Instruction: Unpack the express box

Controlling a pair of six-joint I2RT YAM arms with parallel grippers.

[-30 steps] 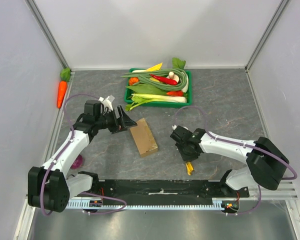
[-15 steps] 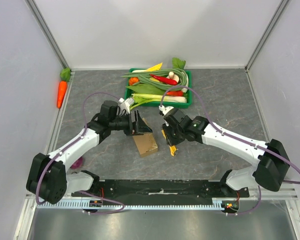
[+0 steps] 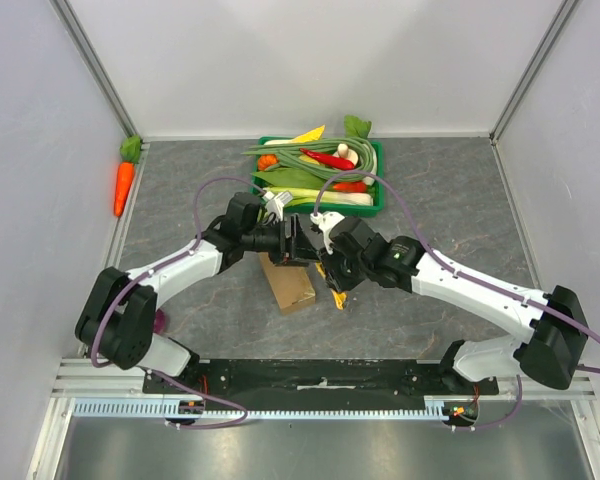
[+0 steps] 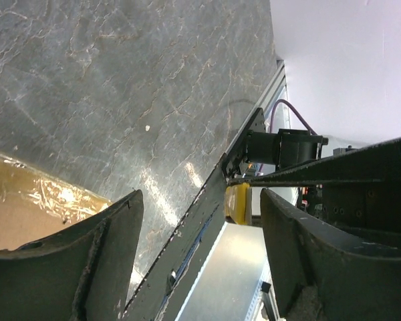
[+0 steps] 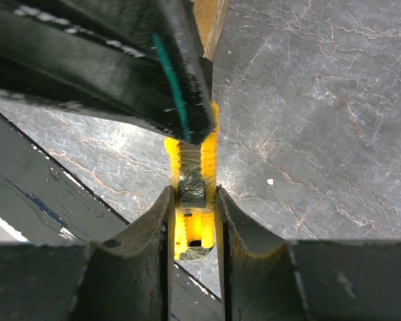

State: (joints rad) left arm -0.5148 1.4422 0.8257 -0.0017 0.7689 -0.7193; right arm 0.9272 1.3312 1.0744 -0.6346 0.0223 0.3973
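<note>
Over around 9 o'clock a carrot point(image 3: 124, 185) lies against the left wall, well apart from everything else. The left gripper point(image 3: 298, 243) reaches toward the middle of the surface point(image 3: 460, 230) and hangs over the far end of the express box point(image 3: 288, 283). Its jaws are spread wide with the end of a yellow box cutter between them. The wrist view shows one of them over the box's shiny taped top, though I can't tell if it's actually touching. The box itself is a little brown carton lying flat pretty much dead center, at 6 o'clock from the green tray point(image 3: 379, 165) of veggies. Just beside it at 3 o'clock is the right gripper point(image 3: 332, 272), jaws pinching the yellow box cutter point(image 3: 338, 296) by its handle, and the cutter runs down along the box's right edge. Can't tell whether the blade is out. The two grippers sit really close, basically nose to nose over that far end.
</note>
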